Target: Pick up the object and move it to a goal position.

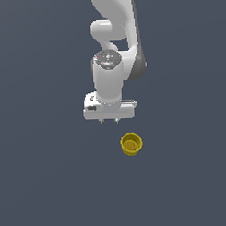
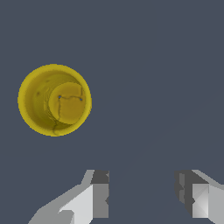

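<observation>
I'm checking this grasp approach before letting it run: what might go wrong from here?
1. The small yellow hollow cup sits off to one side of the open white gripper, not between its fingers; descending straight would likely miss it.
2. A finger landing on the rim might tip the upright cup.

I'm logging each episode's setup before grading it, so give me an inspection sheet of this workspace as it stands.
Surface: plain dark grey-blue floor, uniform, no marks or edges visible.
Job's things: yellow cup stands upright with its opening up, hollow and empty in the wrist view; goal position: nothing seen.
Clutter: nothing seen.
Grippers: white gripper points down, beside the cup rather than over it, not touching; the fingers stand apart with nothing between them.
Cables: nothing seen.
Surroundings: only the white arm; no walls or other fixtures seen.
</observation>
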`<state>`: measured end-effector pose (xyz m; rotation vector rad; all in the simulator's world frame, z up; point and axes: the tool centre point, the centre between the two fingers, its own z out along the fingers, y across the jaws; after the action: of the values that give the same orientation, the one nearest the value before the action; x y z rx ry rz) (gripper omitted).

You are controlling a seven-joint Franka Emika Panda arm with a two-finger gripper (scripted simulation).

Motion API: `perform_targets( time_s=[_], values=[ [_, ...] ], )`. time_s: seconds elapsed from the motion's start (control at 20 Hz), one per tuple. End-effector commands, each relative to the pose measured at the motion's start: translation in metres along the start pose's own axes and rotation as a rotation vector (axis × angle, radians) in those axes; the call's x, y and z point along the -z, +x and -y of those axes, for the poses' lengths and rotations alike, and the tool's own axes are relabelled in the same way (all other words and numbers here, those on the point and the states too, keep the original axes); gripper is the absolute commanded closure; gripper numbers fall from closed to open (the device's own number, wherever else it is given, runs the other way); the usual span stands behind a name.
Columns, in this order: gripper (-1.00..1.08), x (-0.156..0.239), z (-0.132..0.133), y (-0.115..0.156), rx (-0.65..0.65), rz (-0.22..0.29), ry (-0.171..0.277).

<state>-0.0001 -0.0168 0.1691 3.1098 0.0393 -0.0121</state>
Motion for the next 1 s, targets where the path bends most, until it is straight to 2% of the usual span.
perform_targets(
  time_s=[0.0, 0.25, 0.65, 0.95],
  values=[
    [-0.2, -0.003, 0.007, 0.003, 0.023, 0.0, -0.01],
    [-0.2, -0.015, 0.031, 0.013, 0.109, -0.001, -0.049],
    [-0.2, -0.047, 0.098, 0.034, 0.333, -0.012, -0.144],
    [-0.2, -0.064, 0.135, 0.04, 0.448, -0.022, -0.19]
  ],
)
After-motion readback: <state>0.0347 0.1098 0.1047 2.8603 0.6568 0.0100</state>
